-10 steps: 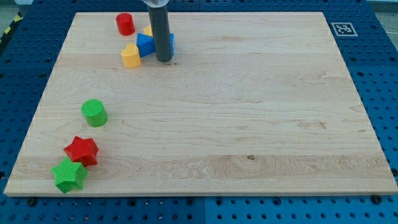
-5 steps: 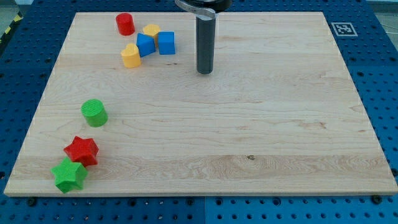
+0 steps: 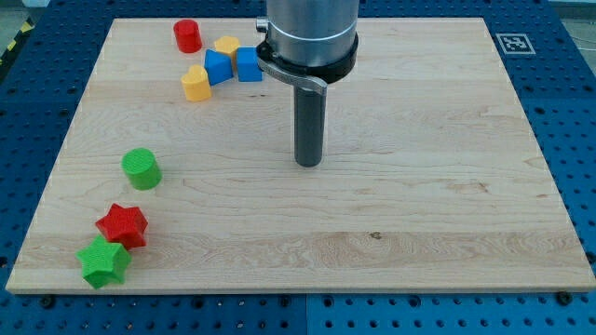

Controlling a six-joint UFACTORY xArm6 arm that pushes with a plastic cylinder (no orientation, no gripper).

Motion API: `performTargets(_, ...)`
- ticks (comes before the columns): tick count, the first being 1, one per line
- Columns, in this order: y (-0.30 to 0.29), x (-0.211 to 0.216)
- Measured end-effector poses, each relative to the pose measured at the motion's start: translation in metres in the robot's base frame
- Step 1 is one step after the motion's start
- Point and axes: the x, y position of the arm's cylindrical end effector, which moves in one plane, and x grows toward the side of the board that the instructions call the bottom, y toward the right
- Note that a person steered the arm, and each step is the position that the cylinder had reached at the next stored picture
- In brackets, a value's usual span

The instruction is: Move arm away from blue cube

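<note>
The blue cube [image 3: 247,64] sits near the view's top, left of centre, its right edge partly hidden by the arm's body. A second blue block [image 3: 217,67] touches its left side, with a yellow block [image 3: 226,46] above and another yellow block [image 3: 196,83] to the lower left. My tip [image 3: 308,164] rests on the board's middle, well below and to the right of the blue cube, apart from every block.
A red cylinder [image 3: 187,35] stands at the top left. A green cylinder [image 3: 141,168], a red star [image 3: 123,226] and a green star [image 3: 103,262] lie near the left edge. A marker tag [image 3: 513,43] sits at the top right corner.
My tip has slid from beside the blue cube to the right and then down toward the board's middle. The blocks have not moved.
</note>
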Motion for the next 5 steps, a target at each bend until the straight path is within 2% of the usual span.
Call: performTargets(5,-0.028,0.0)
